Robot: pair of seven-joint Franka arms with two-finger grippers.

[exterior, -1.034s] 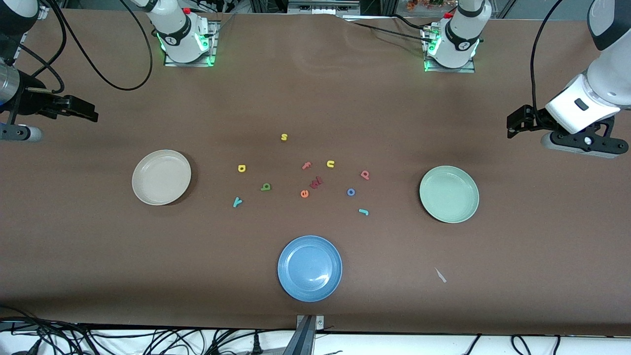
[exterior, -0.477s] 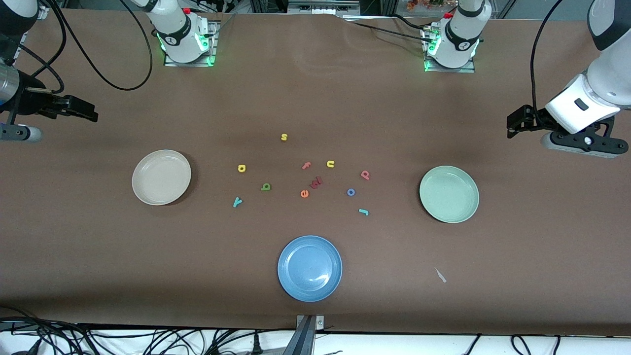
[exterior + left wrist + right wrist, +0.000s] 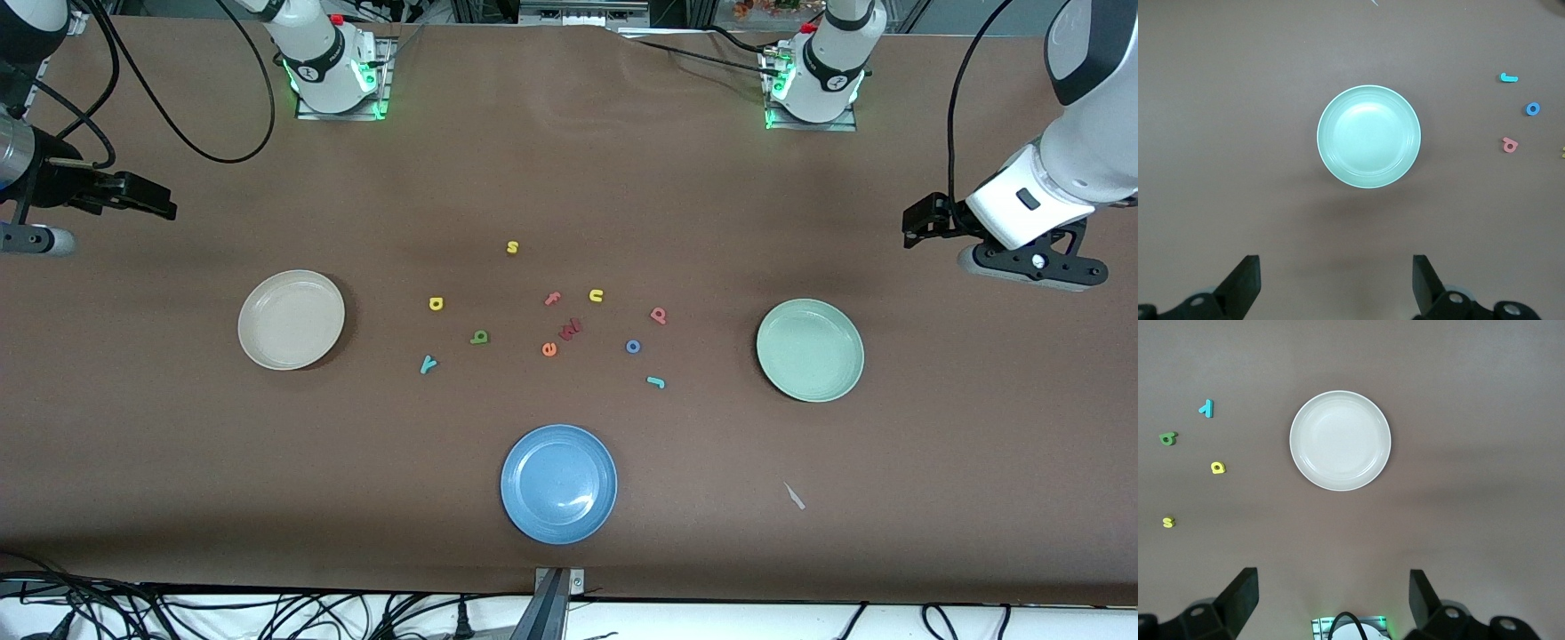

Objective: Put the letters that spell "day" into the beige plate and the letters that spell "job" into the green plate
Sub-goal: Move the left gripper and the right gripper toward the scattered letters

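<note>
Loose on the brown table (image 3: pixel 569 178), middle zone: yellow "a" (image 3: pixel 436 304), olive-green "d" (image 3: pixel 480 337) and teal "y" (image 3: pixel 428 364) clustered toward the right arm's end, the "y" nearest the front camera of the three, the "a" farthest. None touching each other. Beige plate (image 3: pixel 291 319) sits well apart from them, closer still to the right arm's end, nothing in it. Toward the left arm's end: pink-red "b" (image 3: pixel 658 315), blue "o" (image 3: pixel 633 347), teal "j" (image 3: pixel 656 382), strung out with the "j" nearest the camera. Green plate (image 3: pixel 810 349) lies past them toward the left arm's end, nothing in it either. Between the two groups: pink "f" (image 3: pixel 553 299), yellow "u" (image 3: pixel 597 295), orange "e" (image 3: pixel 549 350), a dark red letter (image 3: pixel 570 329) just beside the "e"; yellow "s" (image 3: pixel 512 247) alone, farthest from the camera. Blue plate (image 3: pixel 558 483) nearest the camera, centred, bare. A small pale scrap (image 3: pixel 794 496) lies on the table near it, toward the left arm's end. Left gripper (image 3: pixel 1336 287) up in the air near the table's edge at its own end, fingers spread wide, holding nothing; its wrist view looks down on the green plate. Right gripper (image 3: pixel 1333 603) likewise aloft at its own end of the table, fingers spread, nothing between them, beige plate in its wrist view.
</note>
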